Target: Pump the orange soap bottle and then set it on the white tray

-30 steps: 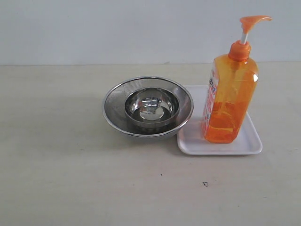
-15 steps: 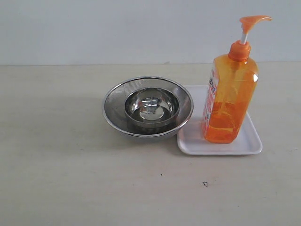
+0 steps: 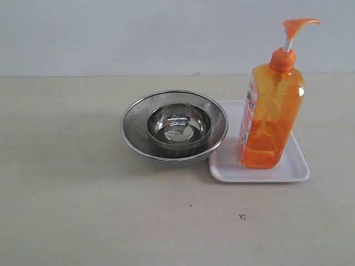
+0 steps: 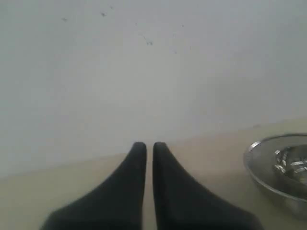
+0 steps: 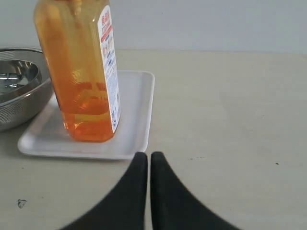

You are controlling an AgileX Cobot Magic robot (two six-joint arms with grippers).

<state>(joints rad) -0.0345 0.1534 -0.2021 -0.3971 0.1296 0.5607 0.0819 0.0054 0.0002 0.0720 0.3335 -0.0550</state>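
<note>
The tall translucent orange soap bottle (image 3: 270, 119) stands upright on the flat white plastic tray (image 3: 233, 166), with nothing holding it. Its orange pump head is raised on the white stem, and the printed label faces the round steel mesh bowl (image 3: 133, 119). This bowl sits on the pale counter (image 3: 83, 210) just beside the tray, and its rim reaches over the tray's edge. A smaller shiny steel bowl (image 3: 178, 128) lies inside it. The left jaws are pressed together and empty, above bare counter and apart from the mesh bowl. The right jaws are also together and empty, near the tray's edge, not touching tray or bottle.
</note>
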